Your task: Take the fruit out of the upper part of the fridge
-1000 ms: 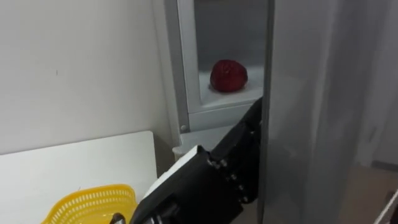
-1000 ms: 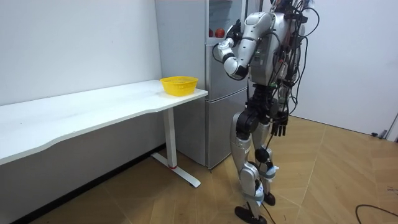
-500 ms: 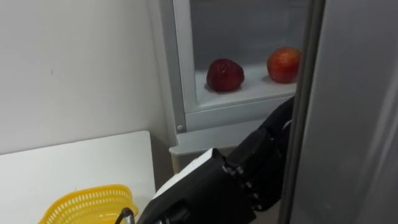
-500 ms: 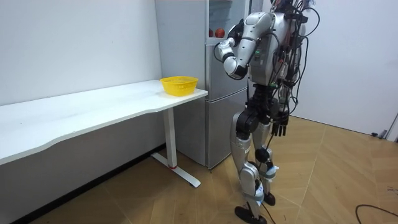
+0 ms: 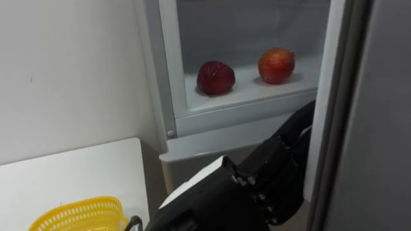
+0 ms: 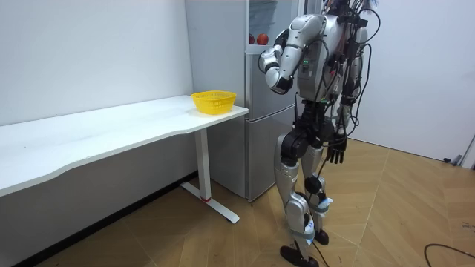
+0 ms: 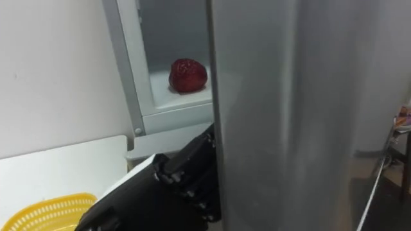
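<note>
We cannot tell how the fingers of the left hand (image 5: 281,168) are set: they reach up behind the edge of the fridge door (image 5: 363,109) at the lower centre of the left eye view and are hidden there. The dark hand lies against that edge, below the open upper compartment (image 5: 244,25), and its forearm slants down to the lower left of the frame. In the room view we see this arm raised with the elbow bent towards the fridge, while the right hand (image 6: 338,151) hangs beside the thigh, fingers loose and straight.

In the upper centre, on the compartment's white shelf (image 5: 253,91), sit a dark red fruit (image 5: 216,77) and, to its right and apart from it, a red apple (image 5: 277,65). Neither hand touches them. A yellow basket (image 5: 77,215) stands on the white desk (image 5: 70,173) at the lower left.
</note>
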You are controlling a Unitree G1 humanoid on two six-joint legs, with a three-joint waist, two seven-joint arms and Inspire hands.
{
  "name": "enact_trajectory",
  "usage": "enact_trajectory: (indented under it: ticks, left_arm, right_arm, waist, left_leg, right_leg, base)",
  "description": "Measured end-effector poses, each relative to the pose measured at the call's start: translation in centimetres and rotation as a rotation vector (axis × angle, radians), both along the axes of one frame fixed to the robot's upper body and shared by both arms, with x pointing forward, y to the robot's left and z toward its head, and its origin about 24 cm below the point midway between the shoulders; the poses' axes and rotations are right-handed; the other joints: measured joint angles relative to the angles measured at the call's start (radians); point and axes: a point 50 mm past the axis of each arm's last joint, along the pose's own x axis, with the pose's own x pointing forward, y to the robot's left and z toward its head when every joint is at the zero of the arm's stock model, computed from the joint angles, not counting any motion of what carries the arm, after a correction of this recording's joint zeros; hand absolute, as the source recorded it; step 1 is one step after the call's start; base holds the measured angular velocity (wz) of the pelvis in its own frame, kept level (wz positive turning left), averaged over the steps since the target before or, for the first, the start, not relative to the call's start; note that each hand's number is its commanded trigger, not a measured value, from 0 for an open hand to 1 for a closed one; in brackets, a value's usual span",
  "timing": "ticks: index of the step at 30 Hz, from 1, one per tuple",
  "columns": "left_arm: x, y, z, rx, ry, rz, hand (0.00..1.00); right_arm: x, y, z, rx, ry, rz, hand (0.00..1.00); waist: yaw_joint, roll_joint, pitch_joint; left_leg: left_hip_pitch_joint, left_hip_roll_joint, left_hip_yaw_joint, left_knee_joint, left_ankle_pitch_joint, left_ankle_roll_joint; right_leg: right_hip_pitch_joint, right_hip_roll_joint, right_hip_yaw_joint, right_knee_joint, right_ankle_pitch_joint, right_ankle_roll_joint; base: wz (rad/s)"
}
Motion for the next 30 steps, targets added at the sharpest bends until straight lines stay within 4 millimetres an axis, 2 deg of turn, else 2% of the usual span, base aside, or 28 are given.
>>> enact_trajectory:
  ticks: [5,19,21,24,26,30]
  left_arm:
    - [-0.1,-0.2,0.1,-0.010,0.005,-0.022,0.00]
    - [0.5,-0.6,1.6,0.005,-0.074,-0.040,0.00]
    - [0.6,-0.6,1.9,0.008,-0.089,-0.042,0.00]
    - [0.7,-0.6,2.3,0.011,-0.109,-0.047,0.00]
    - [0.7,-0.5,2.3,0.018,-0.108,-0.039,0.00]
    - [0.8,-0.5,2.2,0.023,-0.103,-0.031,0.00]
  right_arm:
    - [0.0,-0.3,0.1,-0.004,-0.007,-0.023,0.00]
    - [-0.8,-0.8,0.2,-0.019,0.006,-0.063,0.00]
    - [-0.8,-0.9,0.2,-0.020,0.006,-0.064,0.00]
    - [-1.2,-0.9,0.3,-0.021,0.007,-0.070,0.00]
    - [-1.2,-1.0,0.3,-0.020,0.001,-0.073,0.00]
    - [-1.2,-1.0,0.3,-0.020,0.005,-0.075,0.00]
  waist:
    - [-0.021,0.001,-0.0006]
    - [-0.022,0.007,-0.0011]
    - [-0.021,0.011,-0.0015]
    - [-0.020,0.024,-0.0074]
    - [-0.022,0.030,-0.0061]
    - [-0.025,0.032,-0.0048]
  left_leg:
    - [0.003,0.003,0.023,0.000,0.000,0.000]
    - [0.004,0.015,0.072,0.003,0.000,0.000]
    - [0.004,0.017,0.077,0.003,0.000,0.000]
    - [0.005,0.019,0.084,0.003,0.000,0.000]
    - [0.012,0.021,0.103,-0.001,0.000,0.000]
    - [0.019,0.022,0.104,-0.004,0.000,0.000]
  right_leg:
    - [-0.004,0.003,0.007,0.000,0.001,-0.001]
    - [-0.019,0.019,0.059,-0.005,0.011,-0.010]
    - [-0.021,0.020,0.068,-0.005,0.013,-0.011]
    - [-0.030,0.021,0.081,-0.002,0.015,-0.013]
    - [-0.032,0.022,0.085,-0.002,0.017,-0.015]
    - [-0.034,0.027,0.095,-0.002,0.018,-0.016]
  base:
    - [-0.06]
    - [-0.12]
    - [-0.13]
    - [-0.15]
    - [-0.15]
    - [-0.08]
